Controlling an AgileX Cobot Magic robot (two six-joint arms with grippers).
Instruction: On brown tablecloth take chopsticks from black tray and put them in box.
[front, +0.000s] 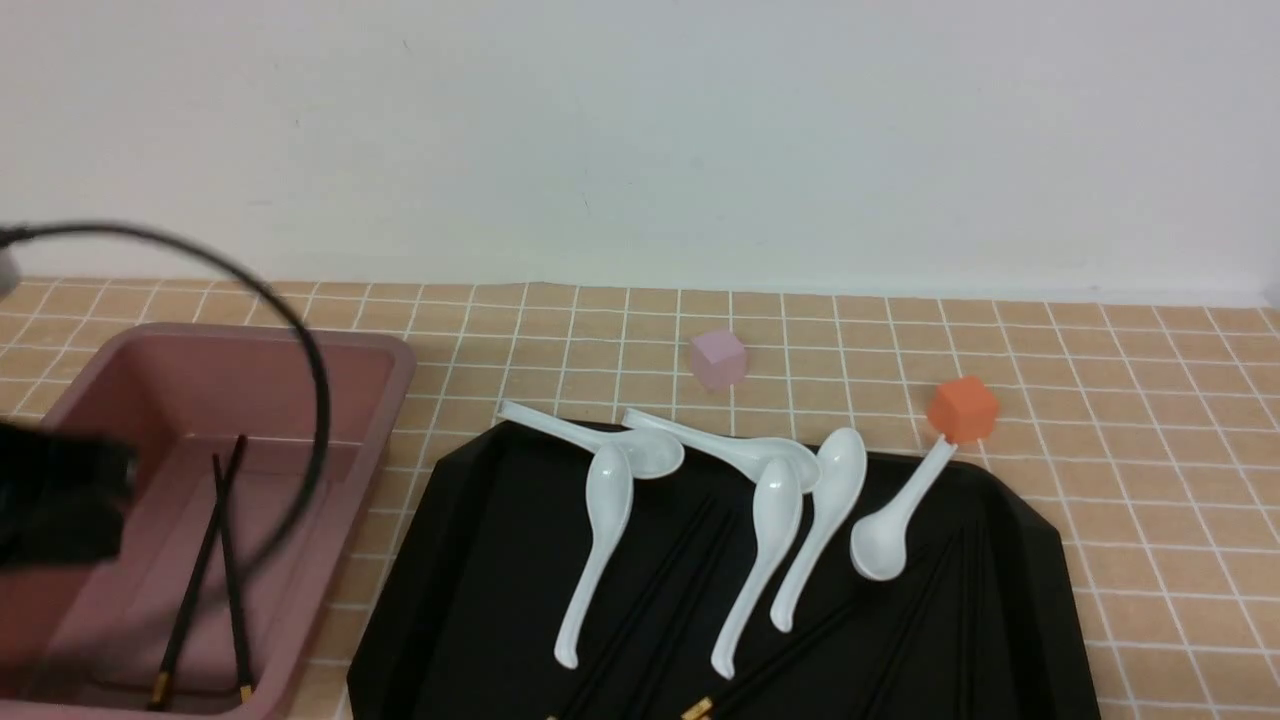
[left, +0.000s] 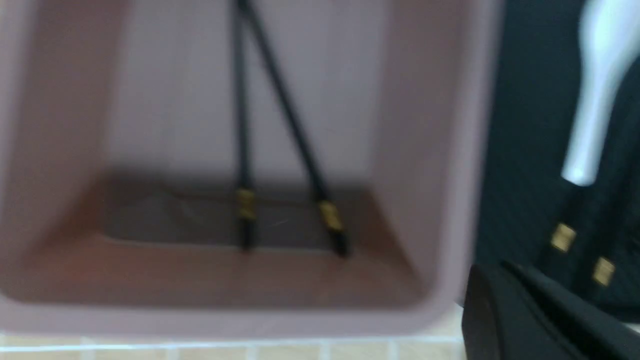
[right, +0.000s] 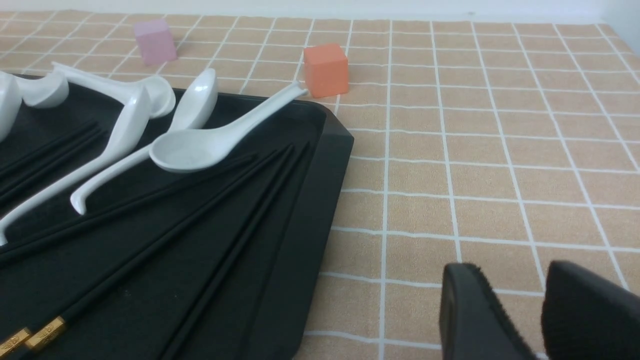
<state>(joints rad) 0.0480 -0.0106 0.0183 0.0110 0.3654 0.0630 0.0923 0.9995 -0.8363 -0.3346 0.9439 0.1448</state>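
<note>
The box (front: 400, 360) stands at the left on the brown tablecloth (front: 1150, 480) and holds two chopsticks (front: 195, 570), which also show in the left wrist view (left: 280, 100). The black tray (front: 480, 560) lies in the middle with several more chopsticks (front: 660, 580) among white spoons (front: 600, 540). My left arm's blurred black body (front: 60, 495) hangs over the box's near left part. One of its fingers (left: 500, 310) shows above the box's corner beside the tray, with nothing seen in it. My right gripper (right: 510, 267) is narrowly open and empty over bare cloth, right of the tray's rim (right: 310, 200).
A pink cube (front: 718, 358) and an orange cube (front: 962, 408) sit on the cloth just behind the tray. One spoon's handle touches the orange cube. A black cable (front: 300, 340) arcs over the box. A white wall closes the back.
</note>
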